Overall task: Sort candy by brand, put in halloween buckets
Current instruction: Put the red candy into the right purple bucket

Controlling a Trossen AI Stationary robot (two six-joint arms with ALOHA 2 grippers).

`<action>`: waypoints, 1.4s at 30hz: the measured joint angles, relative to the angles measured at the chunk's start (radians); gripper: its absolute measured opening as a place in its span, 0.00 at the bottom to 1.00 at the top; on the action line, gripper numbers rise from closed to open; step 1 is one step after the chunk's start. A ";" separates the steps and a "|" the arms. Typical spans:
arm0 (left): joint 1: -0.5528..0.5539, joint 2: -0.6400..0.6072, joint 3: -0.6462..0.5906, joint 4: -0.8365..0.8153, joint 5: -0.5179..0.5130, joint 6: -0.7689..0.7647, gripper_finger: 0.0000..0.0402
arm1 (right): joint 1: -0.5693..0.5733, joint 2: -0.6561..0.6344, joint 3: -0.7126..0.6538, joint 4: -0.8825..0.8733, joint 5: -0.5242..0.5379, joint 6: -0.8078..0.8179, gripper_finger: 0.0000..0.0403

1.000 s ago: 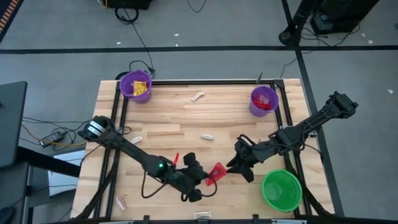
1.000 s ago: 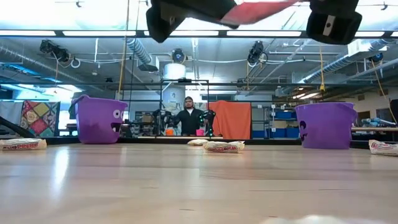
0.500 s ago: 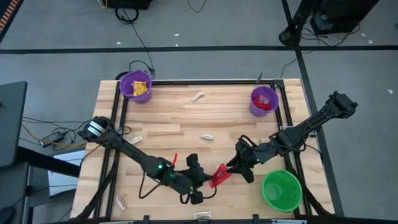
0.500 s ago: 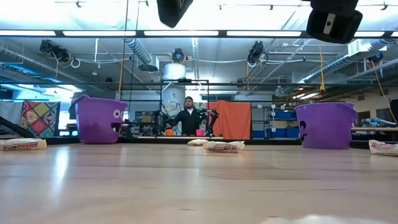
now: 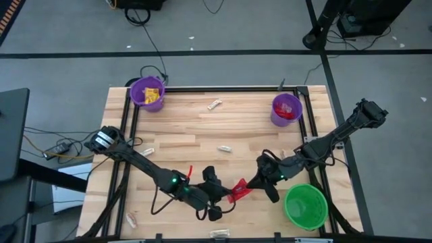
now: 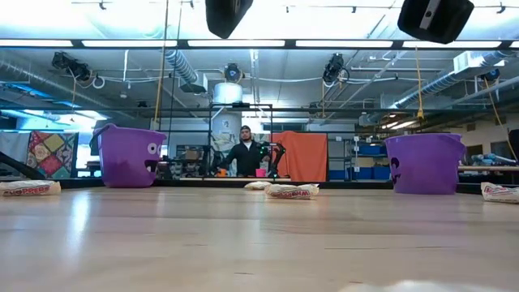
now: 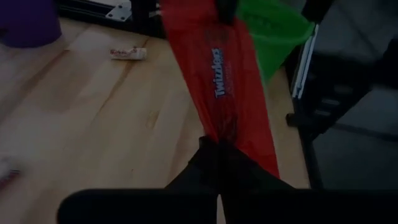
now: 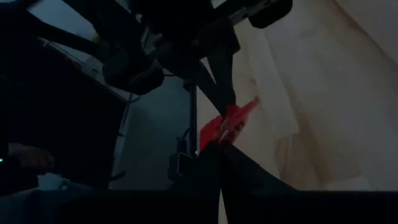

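Observation:
A red Twizzlers candy wrapper (image 7: 224, 87) hangs above the table's near right part, between my two grippers; it also shows in the high view (image 5: 238, 190). My left gripper (image 5: 228, 194) is shut on one end and my right gripper (image 5: 251, 183) is shut on the other. The green bucket (image 5: 305, 206) stands at the near right corner. One purple bucket (image 5: 147, 93) holding yellow candy stands far left. The other purple bucket (image 5: 286, 108) holding red candy stands far right. My left gripper pinches the wrapper's narrow end (image 7: 219, 138) between its two fingers, coming level from the table's left. The wrapper runs straight away from the fingers, clear of the table. My right gripper pinches the wrapper's opposite end (image 8: 227, 132) between its two fingers, coming from the table's right. In the left wrist view that end (image 7: 205, 15) disappears under the dark fingers. The wrapper spans between both grippers, above the wood.
Small cream-tan candies lie on the wood: one far centre (image 5: 214, 104), one mid-table (image 5: 225, 149), one by the left rail (image 5: 148, 152), two near the front edge (image 5: 131, 219) (image 5: 217, 233). A black frame rail (image 5: 312, 121) rims the table. A person (image 6: 245, 154) stands beyond the far edge.
My left gripper has risen with the red wrapper, which has left the top of the low view, and has shifted slightly toward the table's right and near edges. My right gripper has closed on the wrapper's free end.

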 joint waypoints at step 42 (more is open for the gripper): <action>0.045 0.000 0.000 -0.199 0.132 -0.464 0.17 | -0.106 -0.082 0.000 -0.652 0.646 0.334 0.01</action>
